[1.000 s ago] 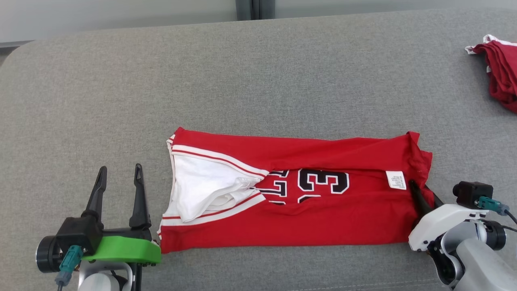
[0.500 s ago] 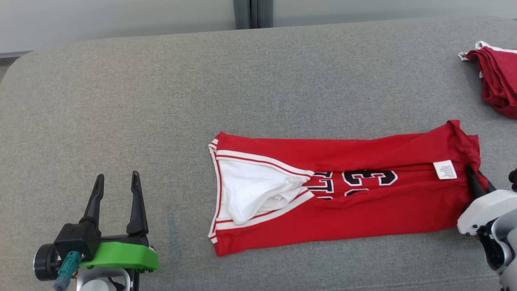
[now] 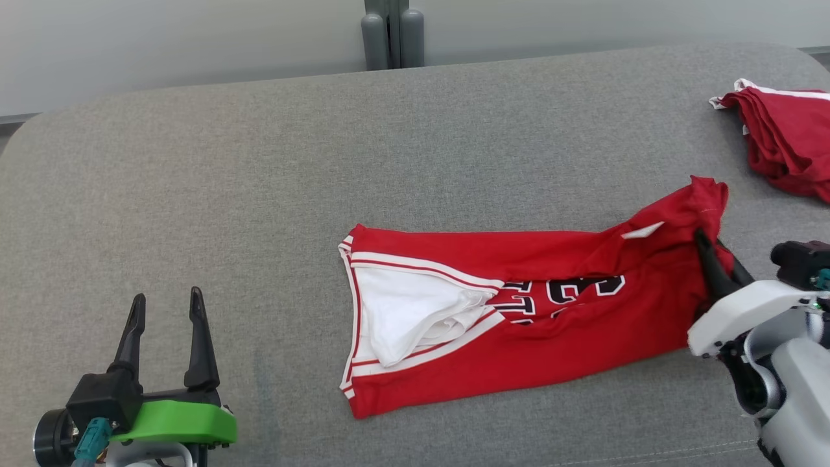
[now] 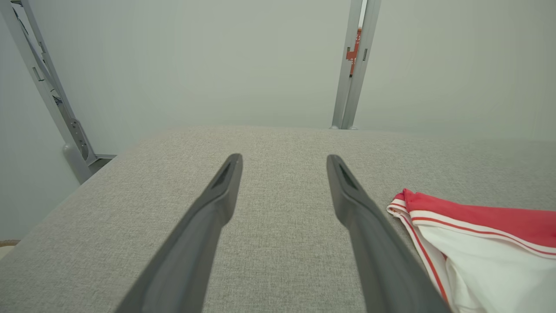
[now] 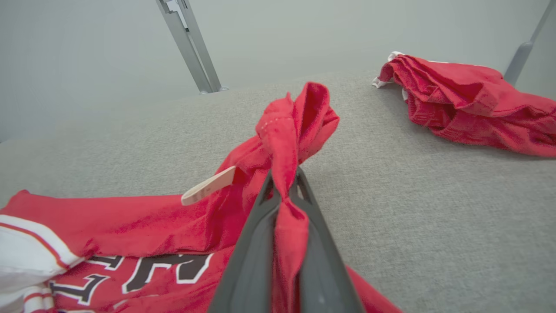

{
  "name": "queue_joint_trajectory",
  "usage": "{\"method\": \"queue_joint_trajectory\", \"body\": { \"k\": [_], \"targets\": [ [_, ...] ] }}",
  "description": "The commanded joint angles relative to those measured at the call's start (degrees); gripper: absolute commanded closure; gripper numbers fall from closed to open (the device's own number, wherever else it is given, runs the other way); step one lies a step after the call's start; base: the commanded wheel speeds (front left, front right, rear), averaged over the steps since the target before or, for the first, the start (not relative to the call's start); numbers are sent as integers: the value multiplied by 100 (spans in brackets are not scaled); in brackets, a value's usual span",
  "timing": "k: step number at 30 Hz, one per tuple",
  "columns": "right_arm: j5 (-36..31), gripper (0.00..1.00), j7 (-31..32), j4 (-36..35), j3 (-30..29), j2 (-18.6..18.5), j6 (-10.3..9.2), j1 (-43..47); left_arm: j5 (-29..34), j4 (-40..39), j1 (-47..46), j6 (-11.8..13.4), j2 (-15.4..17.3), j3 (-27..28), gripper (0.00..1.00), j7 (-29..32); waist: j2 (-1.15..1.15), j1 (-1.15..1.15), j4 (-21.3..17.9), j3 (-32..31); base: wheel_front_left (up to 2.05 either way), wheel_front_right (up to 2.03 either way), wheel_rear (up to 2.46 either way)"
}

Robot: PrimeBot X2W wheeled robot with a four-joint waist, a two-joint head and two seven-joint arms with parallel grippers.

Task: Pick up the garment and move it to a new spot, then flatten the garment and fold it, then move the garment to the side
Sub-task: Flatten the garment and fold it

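Right gripper (image 5: pixel 283 182) is clamping fully shut on the bunched hem end of the red sleeveless jersey with white trim and black numerals (image 3: pixel 532 337). We are noting that this end is standing raised off the grey woven upholstered surface (image 3: pixel 259 194), while the rest of the long folded band is lying flat at centre-right of the head view. A crumpled dark-red cloth pile (image 3: pixel 788 146) is lying beyond it at far right. Left gripper (image 3: pixel 166 296) is hanging wide open and empty, well apart from the collar end. We are judging the folding step to be in hand. Next we are expecting a steady carry over onto the collar end, since a one-ended hold is likely risking the fold.
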Motion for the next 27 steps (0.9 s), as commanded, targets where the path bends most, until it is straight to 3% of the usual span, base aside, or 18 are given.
{"method": "queue_joint_trajectory", "body": {
  "k": [1,11,18,27],
  "targets": [
    [-12,100,90,-209,50,123,-4,95,62,-18,90,-15,4,32,0,1,0,0,20,-30,0,0,0],
    [-54,100,852,-1460,534,1056,-2,125,25,8,53,-19,-5,-7,0,1,0,0,255,-1,0,0,0],
    [-272,100,1065,-1415,896,1743,-1,-150,-105,68,-147,35,-4,-243,0,1,0,0,581,144,0,0,0],
    [-51,100,1034,-930,1558,2064,-1,-450,-211,146,-269,106,-4,-464,0,1,0,0,871,297,0,0,0]
  ]
}}
